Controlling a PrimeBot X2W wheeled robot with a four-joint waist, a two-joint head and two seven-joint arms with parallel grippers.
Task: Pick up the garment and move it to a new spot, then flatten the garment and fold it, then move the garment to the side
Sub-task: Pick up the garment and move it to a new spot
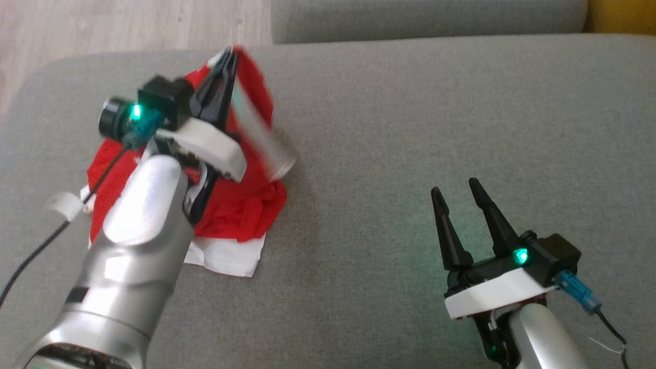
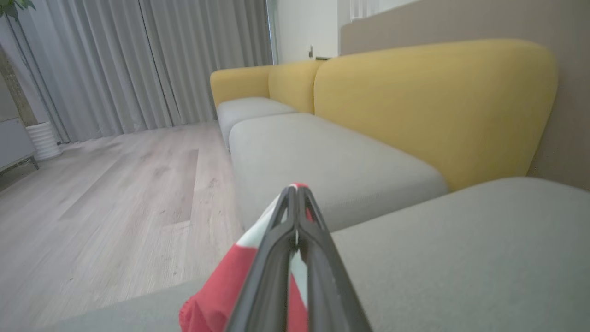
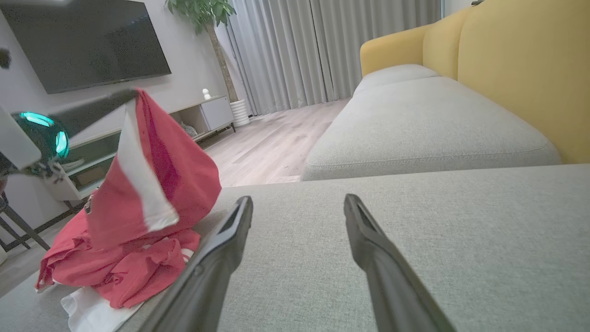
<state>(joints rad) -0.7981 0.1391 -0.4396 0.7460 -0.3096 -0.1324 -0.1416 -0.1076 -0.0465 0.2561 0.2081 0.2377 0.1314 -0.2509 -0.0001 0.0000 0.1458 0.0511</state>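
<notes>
The garment (image 1: pixel 241 205) is red with white panels, crumpled on the left part of the grey sofa cushion (image 1: pixel 410 128). My left gripper (image 1: pixel 229 54) is shut on an edge of it and holds that part up, so the cloth hangs in a peak above the pile. In the left wrist view the closed fingers (image 2: pixel 276 258) pinch red and white cloth (image 2: pixel 216 295). The right wrist view shows the lifted garment (image 3: pixel 156 175) at left. My right gripper (image 1: pixel 456 187) is open above bare cushion at the lower right, well apart from the garment.
The cushion's rounded left edge drops to a wooden floor (image 1: pixel 102 25). A second grey seat (image 2: pixel 322 152) with a yellow backrest (image 2: pixel 433 101) lies beyond. Broad bare cushion stretches right of the garment. A TV (image 3: pixel 87 41) and low cabinet (image 3: pixel 203 115) stand across the room.
</notes>
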